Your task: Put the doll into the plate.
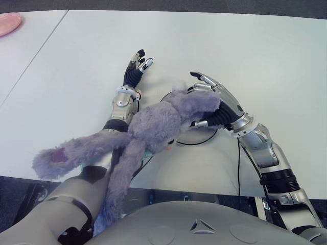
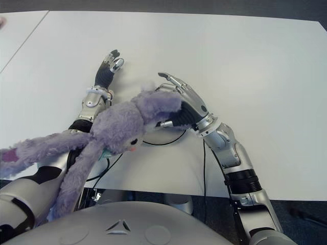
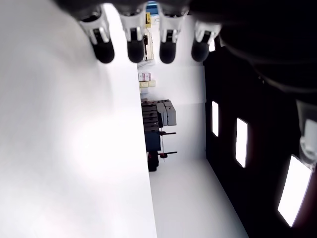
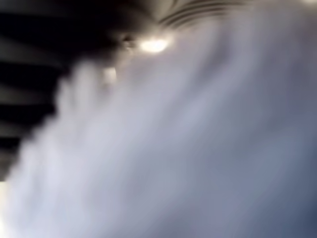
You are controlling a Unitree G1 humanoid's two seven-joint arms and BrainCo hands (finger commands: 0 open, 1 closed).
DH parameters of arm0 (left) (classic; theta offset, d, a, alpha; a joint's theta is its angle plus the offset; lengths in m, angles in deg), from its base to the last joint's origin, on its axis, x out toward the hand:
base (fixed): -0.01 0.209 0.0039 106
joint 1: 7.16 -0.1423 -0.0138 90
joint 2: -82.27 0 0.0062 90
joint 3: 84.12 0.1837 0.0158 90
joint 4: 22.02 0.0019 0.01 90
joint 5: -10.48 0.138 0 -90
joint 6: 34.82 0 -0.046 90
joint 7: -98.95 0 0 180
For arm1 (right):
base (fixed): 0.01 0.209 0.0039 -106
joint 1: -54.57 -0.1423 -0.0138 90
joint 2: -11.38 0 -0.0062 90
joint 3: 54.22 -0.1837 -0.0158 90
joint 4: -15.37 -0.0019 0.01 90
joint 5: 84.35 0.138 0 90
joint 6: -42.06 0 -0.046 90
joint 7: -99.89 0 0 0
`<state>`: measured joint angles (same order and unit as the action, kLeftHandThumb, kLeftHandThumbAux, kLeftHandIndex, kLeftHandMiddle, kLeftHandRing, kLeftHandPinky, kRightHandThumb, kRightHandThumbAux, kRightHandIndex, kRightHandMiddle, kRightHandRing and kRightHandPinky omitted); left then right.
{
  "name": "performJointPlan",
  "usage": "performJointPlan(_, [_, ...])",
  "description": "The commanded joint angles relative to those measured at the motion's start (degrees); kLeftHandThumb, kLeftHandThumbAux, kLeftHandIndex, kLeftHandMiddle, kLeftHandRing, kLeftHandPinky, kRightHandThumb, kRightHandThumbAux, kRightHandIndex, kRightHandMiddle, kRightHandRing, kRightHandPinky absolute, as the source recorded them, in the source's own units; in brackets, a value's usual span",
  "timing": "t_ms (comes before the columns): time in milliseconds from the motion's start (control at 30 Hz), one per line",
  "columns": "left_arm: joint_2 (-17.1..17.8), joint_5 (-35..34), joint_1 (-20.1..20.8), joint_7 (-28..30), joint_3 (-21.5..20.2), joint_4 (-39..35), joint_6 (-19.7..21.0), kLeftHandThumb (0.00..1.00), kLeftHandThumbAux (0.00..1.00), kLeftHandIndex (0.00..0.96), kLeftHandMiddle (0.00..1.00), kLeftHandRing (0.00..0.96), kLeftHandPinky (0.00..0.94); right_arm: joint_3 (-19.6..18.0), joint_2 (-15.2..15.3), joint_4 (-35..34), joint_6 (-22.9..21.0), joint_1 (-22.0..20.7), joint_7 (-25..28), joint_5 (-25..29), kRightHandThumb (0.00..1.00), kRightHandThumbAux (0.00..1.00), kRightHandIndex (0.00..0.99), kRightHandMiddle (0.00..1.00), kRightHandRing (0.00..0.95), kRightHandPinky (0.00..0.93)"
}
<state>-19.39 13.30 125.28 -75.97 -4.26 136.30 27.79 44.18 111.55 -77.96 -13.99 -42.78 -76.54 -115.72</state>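
Note:
A purple plush doll (image 1: 153, 122) hangs lengthwise between my two arms, its long limbs trailing over my left forearm toward the table's near edge. My right hand (image 1: 204, 99) is shut on the doll's far end, fingers arched over it and thumb underneath; purple fur (image 4: 173, 148) fills the right wrist view. Under that hand and the doll's far end shows the curved rim of a white plate (image 1: 204, 138), mostly covered. My left hand (image 1: 137, 66) stretches out on the table beyond the doll, its fingertips (image 3: 134, 49) straight and holding nothing.
A pink plate (image 1: 9, 23) shows at the far left corner, on the neighbouring table. The white table (image 1: 265, 56) spreads wide to the right and beyond both hands. A black cable (image 1: 238, 168) runs along my right forearm to the near edge.

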Motion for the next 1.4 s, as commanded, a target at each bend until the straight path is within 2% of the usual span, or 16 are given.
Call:
performJointPlan(33, [-2.2, 1.8, -13.0, -0.9, 1.1, 9.6, 9.3, 0.000, 0.445, 0.017, 0.075, 0.046, 0.004, 1.6, 2.0, 2.9, -5.8, 2.1, 4.6, -2.5, 0.009, 0.617, 0.037, 0.054, 0.011, 0.000])
performJointPlan(267, [-2.2, 1.9, -12.9, -0.8, 1.1, 9.6, 9.3, 0.000, 0.448, 0.019, 0.073, 0.042, 0.004, 1.8, 1.6, 2.9, -7.2, 1.8, 4.5, -2.8, 0.000, 0.619, 0.019, 0.034, 0.001, 0.000])
performJointPlan(500, [-2.1, 1.8, -13.0, -0.7, 1.0, 9.6, 9.2, 0.000, 0.453, 0.024, 0.074, 0.043, 0.014, 2.2, 1.5, 3.1, -7.7, 1.5, 4.2, -2.8, 0.042, 0.600, 0.001, 0.002, 0.000, 0.000])
performJointPlan(633, [-2.1, 2.0, -13.0, -0.8, 1.1, 9.6, 9.2, 0.000, 0.450, 0.021, 0.074, 0.044, 0.007, 2.0, 1.9, 5.5, -7.2, -0.8, 4.1, -2.4, 0.081, 0.562, 0.000, 0.000, 0.000, 0.000])
performJointPlan(900, [-2.3, 2.2, -12.9, -1.2, 1.1, 9.6, 9.4, 0.000, 0.450, 0.019, 0.072, 0.045, 0.019, -0.8, 4.6, 11.2, -4.4, -7.1, 2.3, -0.5, 0.123, 0.477, 0.000, 0.000, 0.000, 0.000])
performJointPlan(1000, [-2.3, 2.2, -13.0, -1.2, 1.1, 9.6, 9.2, 0.000, 0.447, 0.024, 0.072, 0.047, 0.019, -2.7, 5.8, 11.7, -3.2, -8.7, 2.1, 1.9, 0.127, 0.454, 0.000, 0.000, 0.000, 0.000])
performJointPlan(1167, [-2.4, 2.0, -12.9, -1.0, 0.9, 9.6, 9.1, 0.000, 0.441, 0.028, 0.072, 0.048, 0.021, -4.5, 6.7, 10.2, -2.0, -8.7, 2.1, 5.1, 0.131, 0.434, 0.000, 0.000, 0.000, 0.000])
performJointPlan(1400, [-2.3, 1.9, -12.9, -1.0, 0.8, 9.6, 9.3, 0.000, 0.447, 0.030, 0.072, 0.047, 0.020, -6.0, 5.1, 9.8, 0.4, -8.0, 0.1, 8.6, 0.134, 0.429, 0.000, 0.000, 0.000, 0.000])
